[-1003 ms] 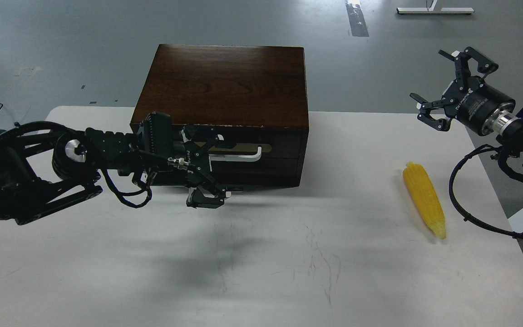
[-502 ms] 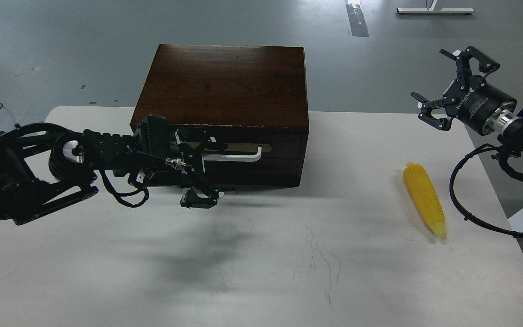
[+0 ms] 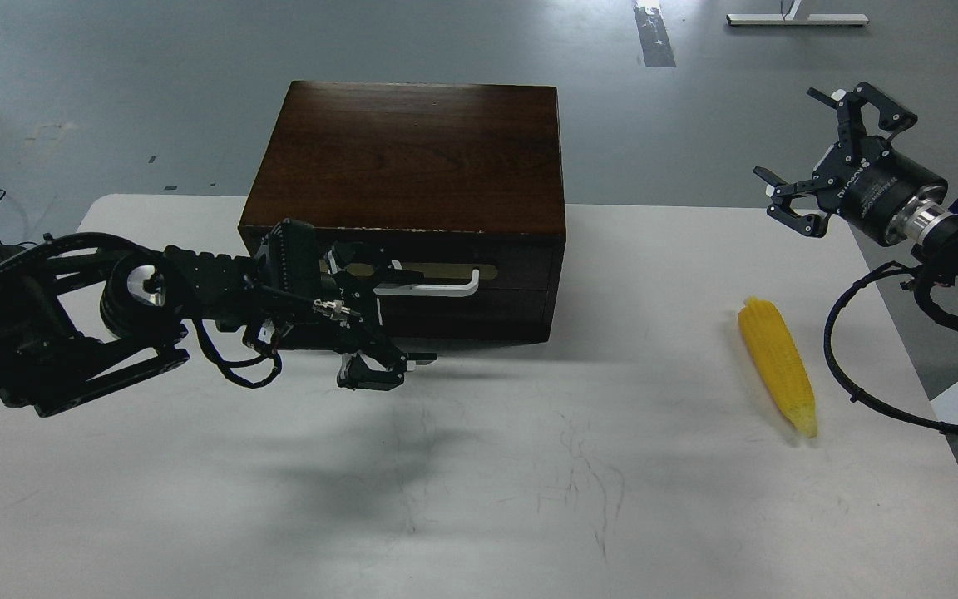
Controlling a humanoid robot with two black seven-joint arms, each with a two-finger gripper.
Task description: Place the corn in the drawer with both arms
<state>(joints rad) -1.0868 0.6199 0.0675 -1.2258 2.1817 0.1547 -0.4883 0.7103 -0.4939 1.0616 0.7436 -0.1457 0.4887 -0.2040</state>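
1. Dark brown wooden box (image 3: 408, 154) sits at the back centre of the white scuffed tabletop (image 3: 529, 466), front face toward the camera.
2. Wide shallow drawer (image 3: 512, 264) in the box front is pushed in flush; no pale interior visible.
3. White bar handle (image 3: 446, 288) on a brass plate (image 3: 446, 271) runs across the drawer front; its right end with the bend is clear, its left end is hidden behind the left gripper.
4. Black left arm (image 3: 71, 324) comes in from the left edge, low over the table, reaching toward the drawer front.
5. Left claw-fingered gripper (image 3: 375, 320) is in front of the handle's left part. One finger overlaps the handle up high, the other hangs low near the box's bottom edge, so the fingers are spread apart, nothing clamped. Can't tell if the upper finger touches the bar.
6. Bright yellow tapered corn cob (image 3: 777, 366) lies flat on the table's right side, well apart from the box, pointed end toward the near right corner.
7. Black right arm (image 3: 953, 249) enters from the right edge, raised.
8. Right gripper (image 3: 820, 154) is up in the air past the table's back right corner, fingers splayed wide, empty, well above and apart from the corn.
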